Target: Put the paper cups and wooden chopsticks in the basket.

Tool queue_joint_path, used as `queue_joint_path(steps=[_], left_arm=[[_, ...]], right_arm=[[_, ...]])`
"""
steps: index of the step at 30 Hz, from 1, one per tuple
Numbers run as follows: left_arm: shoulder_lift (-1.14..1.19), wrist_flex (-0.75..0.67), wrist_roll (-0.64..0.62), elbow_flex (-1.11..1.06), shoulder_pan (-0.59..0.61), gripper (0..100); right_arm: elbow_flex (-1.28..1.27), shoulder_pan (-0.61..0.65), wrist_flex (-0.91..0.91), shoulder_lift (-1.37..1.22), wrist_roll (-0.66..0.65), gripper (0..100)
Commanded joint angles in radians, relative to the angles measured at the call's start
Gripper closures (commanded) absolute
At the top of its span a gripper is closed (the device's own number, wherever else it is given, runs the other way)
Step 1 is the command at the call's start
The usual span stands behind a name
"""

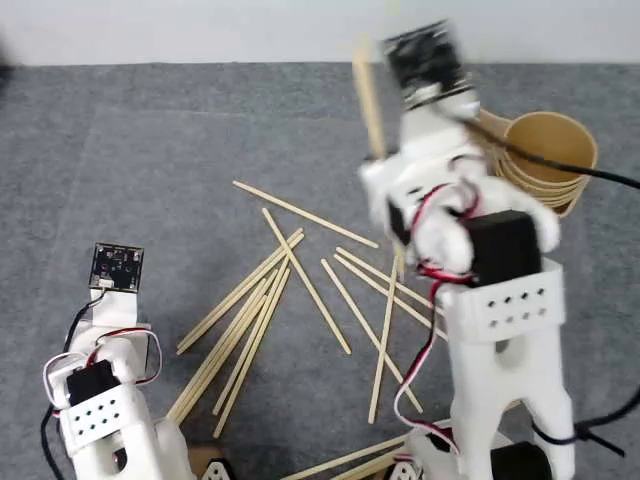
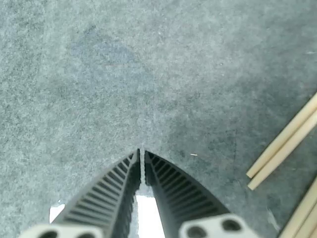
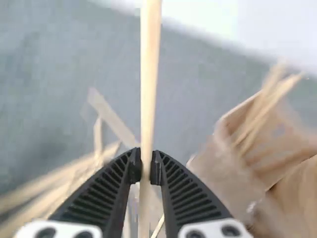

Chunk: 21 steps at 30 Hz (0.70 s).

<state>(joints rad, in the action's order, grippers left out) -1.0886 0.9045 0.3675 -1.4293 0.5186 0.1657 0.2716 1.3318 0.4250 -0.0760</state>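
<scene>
Chopstick [image 3: 150, 64] stands clamped in the right gripper [image 3: 145, 161].

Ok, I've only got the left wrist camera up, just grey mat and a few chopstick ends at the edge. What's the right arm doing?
Observer: The right gripper is shut on one chopstick, which sticks out well past its fingertips.
Operator: And where are the cups?
Observer: A nested stack of paper cups sits close beside that arm, toward the far side of the table.
Operator: How many sticks are lying loose?
Observer: More than ten loose chopsticks lie scattered on the grey mat, mostly between the two arms, several of them crossing each other.
</scene>
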Motion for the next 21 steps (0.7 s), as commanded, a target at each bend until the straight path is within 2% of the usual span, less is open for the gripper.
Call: queue_joint_path(steps=[1,9,21], left_arm=[[-0.018,-0.025,0.008,0.008,-0.005,98],[-0.018,-0.025,0.008,0.008,-0.005,98],[-0.018,-0.026,0.009,0.002,-0.005,98]], right_arm=[[0.055,-0.094,-0.225,0.035,0.012,99.1],[-0.054,-0.208,-0.631,0.027,0.012,99.1],[-0.6,-0.288,-1.112,0.031,0.005,99.1]])
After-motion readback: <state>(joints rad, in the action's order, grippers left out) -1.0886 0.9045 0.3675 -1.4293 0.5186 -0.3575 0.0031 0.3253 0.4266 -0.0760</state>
